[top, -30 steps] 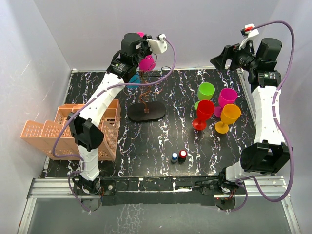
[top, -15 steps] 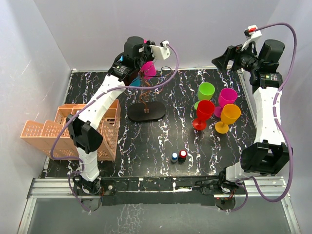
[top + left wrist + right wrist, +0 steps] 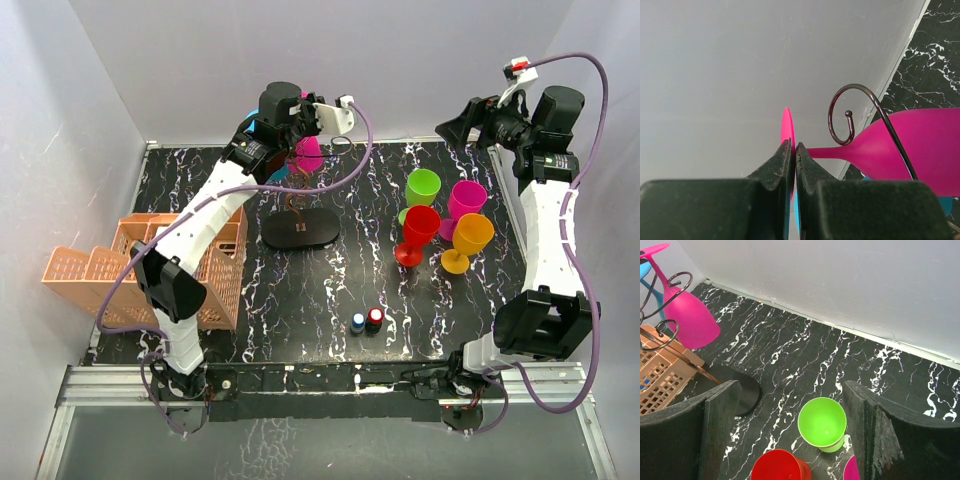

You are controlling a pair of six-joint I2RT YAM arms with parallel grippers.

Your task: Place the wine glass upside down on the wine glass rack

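Note:
The magenta wine glass (image 3: 308,155) is upside down at the top of the wine glass rack (image 3: 296,205), a thin brown wire stand on a black oval base. My left gripper (image 3: 300,118) is shut on the glass's thin foot (image 3: 786,127). In the left wrist view the stem (image 3: 830,151) runs just under a curled scroll arm (image 3: 840,112), and the bowl (image 3: 925,145) lies behind the wire. I cannot tell if the stem rests on the wire. A blue glass (image 3: 272,166) hangs on the rack's left side. My right gripper (image 3: 468,120) is open and empty, high at the back right.
Green (image 3: 423,186), red (image 3: 420,226), magenta (image 3: 466,199) and orange (image 3: 472,235) glasses stand upright at the right. An orange lattice crate (image 3: 150,265) sits at the left edge. Two small bottles (image 3: 366,320) stand near the front middle. The back wall is close behind the rack.
My left gripper has moved a little toward the front with the magenta glass, bringing it over the rack's top. My right gripper has barely moved.

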